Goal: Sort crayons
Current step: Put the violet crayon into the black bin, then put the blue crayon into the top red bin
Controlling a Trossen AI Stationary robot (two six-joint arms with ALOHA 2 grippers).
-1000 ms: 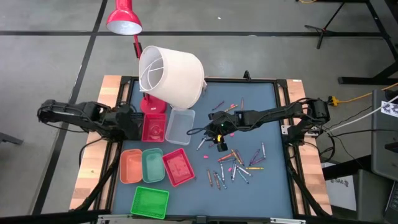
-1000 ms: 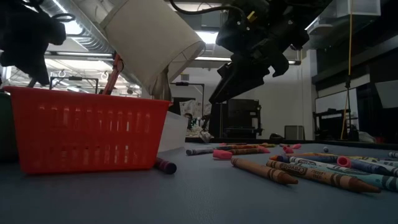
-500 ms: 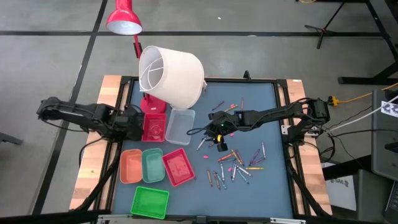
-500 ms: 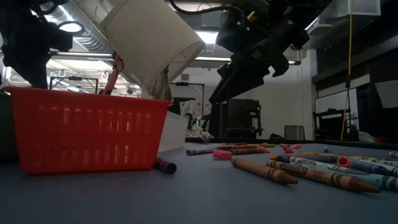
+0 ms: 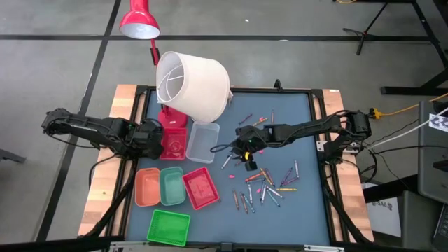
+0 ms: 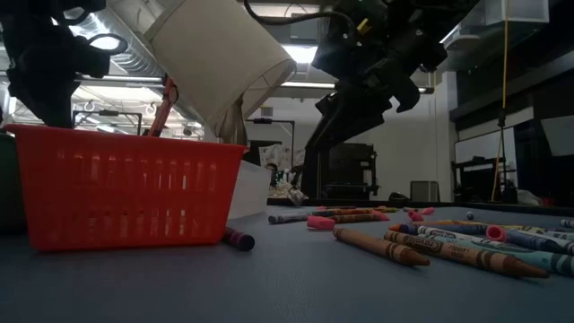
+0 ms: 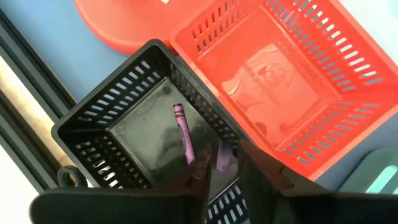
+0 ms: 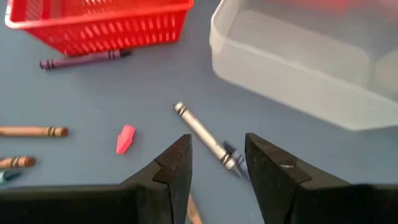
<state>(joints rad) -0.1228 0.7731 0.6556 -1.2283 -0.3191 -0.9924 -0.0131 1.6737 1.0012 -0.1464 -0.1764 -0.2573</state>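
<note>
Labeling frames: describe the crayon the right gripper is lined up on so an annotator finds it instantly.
Start at the clear tray. On the blue mat just beside it lies a grey crayon, running between the open right gripper fingers. The pink stub and the purple crayon lie farther away.

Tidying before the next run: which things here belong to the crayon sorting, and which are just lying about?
Belongs:
- loose crayons
- purple crayon in black tray
- grey crayon
- coloured trays

Lying about:
- white lampshade
- red lamp
</note>
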